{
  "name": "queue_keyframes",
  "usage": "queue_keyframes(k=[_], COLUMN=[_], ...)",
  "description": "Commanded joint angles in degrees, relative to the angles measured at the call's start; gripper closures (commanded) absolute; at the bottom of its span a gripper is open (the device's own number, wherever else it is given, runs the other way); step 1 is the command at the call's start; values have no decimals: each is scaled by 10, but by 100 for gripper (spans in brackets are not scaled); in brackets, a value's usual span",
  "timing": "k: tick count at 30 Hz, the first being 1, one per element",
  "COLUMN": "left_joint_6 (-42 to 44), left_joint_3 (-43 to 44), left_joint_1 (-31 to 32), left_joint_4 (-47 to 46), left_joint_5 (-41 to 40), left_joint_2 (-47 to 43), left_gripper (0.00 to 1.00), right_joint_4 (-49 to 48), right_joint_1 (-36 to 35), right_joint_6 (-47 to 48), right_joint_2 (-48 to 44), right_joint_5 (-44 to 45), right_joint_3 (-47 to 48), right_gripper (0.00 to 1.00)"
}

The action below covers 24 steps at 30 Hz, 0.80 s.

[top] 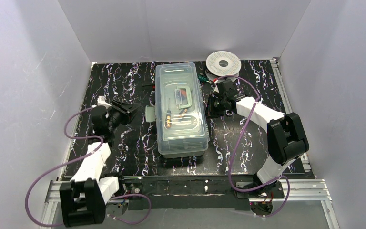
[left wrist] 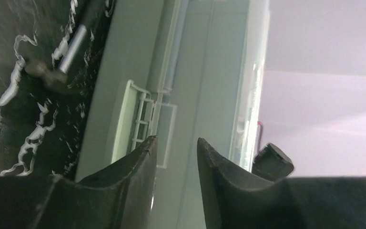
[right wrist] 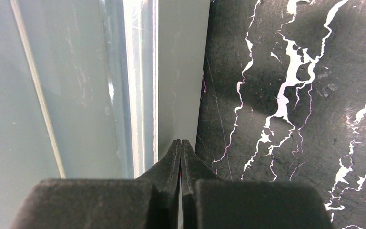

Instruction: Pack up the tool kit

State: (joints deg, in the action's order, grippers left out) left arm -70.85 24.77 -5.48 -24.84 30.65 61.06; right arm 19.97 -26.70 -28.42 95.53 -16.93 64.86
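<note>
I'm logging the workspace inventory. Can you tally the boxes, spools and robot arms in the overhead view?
Pale-green tool box: 1
White spool: 1
Robot arms: 2 (left arm, right arm)
Total: 4
Small loose items beside the box: too small to count.
</note>
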Motion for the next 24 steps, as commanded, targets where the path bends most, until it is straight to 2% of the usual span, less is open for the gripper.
queue_keyframes(k=[1, 3, 5, 8, 10, 17, 21, 22, 24], left_joint_6=[133, 133, 108, 68, 51, 50, 45, 21, -41], left_joint_3=[62, 68, 63, 29, 12, 16, 39, 57, 52], left_joint_1=[-4, -5, -5, -4, -5, 1, 37, 80, 89], left_joint_4=[252, 306, 317, 205, 144, -4, -87, -160, -280], left_joint_5=[-151, -182, -168, -90, -52, 22, 78, 109, 137], left_joint_2=[-81, -73, -42, 30, 80, 211, 295, 365, 424], left_gripper=[61, 61, 66, 82, 100, 100, 100, 100, 100], right_joint_4=[-14, -16, -18, -20, -20, -17, -17, -20, -20], right_joint_1=[-6, -6, -6, -6, -6, -6, -6, -6, -6], right_joint_6=[2, 0, -1, -1, -2, 5, 5, 3, 3], right_joint_2=[-14, -14, -14, -15, -16, -15, -8, -2, 0], right_joint_5=[-28, -29, -31, -35, -37, -43, -51, -57, -61], right_joint_3=[7, 7, 7, 8, 9, 12, 16, 16, 16], right_gripper=[99, 99, 99, 99, 99, 99, 99, 99, 99])
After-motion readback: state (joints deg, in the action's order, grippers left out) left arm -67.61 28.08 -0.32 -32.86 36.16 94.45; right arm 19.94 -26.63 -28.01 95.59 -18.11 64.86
